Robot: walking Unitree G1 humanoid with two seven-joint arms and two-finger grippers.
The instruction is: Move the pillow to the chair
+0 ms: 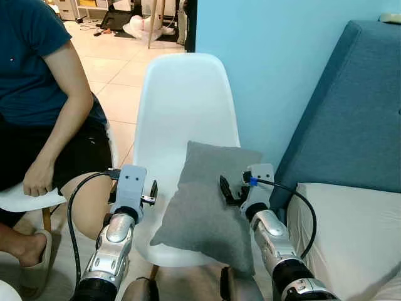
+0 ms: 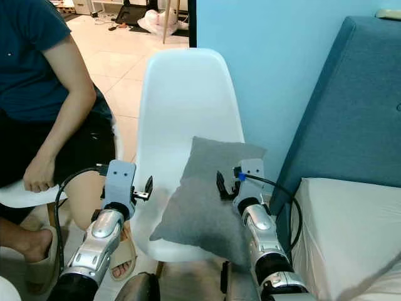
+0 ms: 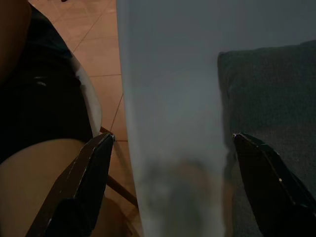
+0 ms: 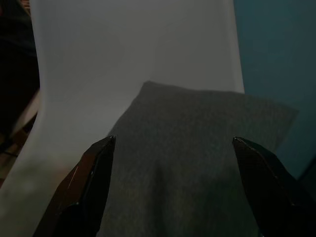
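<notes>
On white chair (image 1: 182,106), grey pillow (image 1: 207,200) lying across the seat; both grippers spread, empty.

Person (image 1: 44,94): seated on the left, hand rested on thigh.
Sofa (image 1: 357,119): blue, placed on the right.
Wall (image 1: 269,56): painted light blue.

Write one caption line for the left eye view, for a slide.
Gray pillow lies on the white chair; left hand and right hand sit open beside it, a seated person nearby.
</notes>
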